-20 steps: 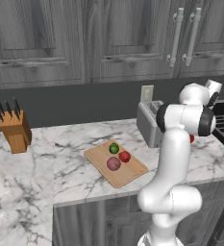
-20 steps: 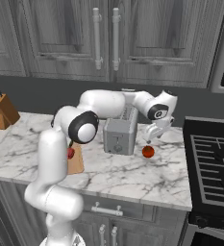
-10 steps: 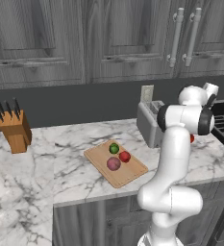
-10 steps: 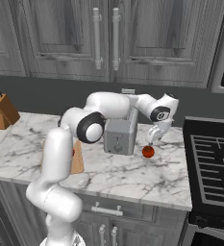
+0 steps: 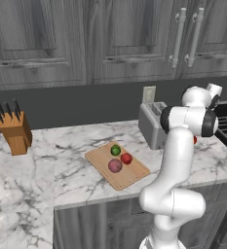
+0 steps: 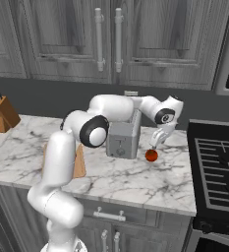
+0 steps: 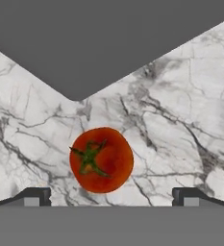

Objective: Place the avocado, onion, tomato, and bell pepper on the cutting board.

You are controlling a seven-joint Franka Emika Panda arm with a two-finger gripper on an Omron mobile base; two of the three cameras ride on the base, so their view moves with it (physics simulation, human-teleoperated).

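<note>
While three pieces of produce already sit on the flat light-tan wooden cutting board (image 5: 117, 165), namely a dark-green round avocado (image 5: 115, 150), a pinkish-purple round onion (image 5: 115, 166) and a small red ball (image 5: 126, 158), a round red tomato with a green stem (image 7: 101, 159) lies alone on the white marble counter (image 6: 135, 177). The two-finger gripper (image 6: 156, 143) hovers just above it with its jaws spread wide and empty, likely lining up a grasp. A grey metal toaster (image 6: 122, 139) stands between tomato and board, so the carry must clear it. A wooden knife block (image 5: 15, 132) stands well apart.
</note>
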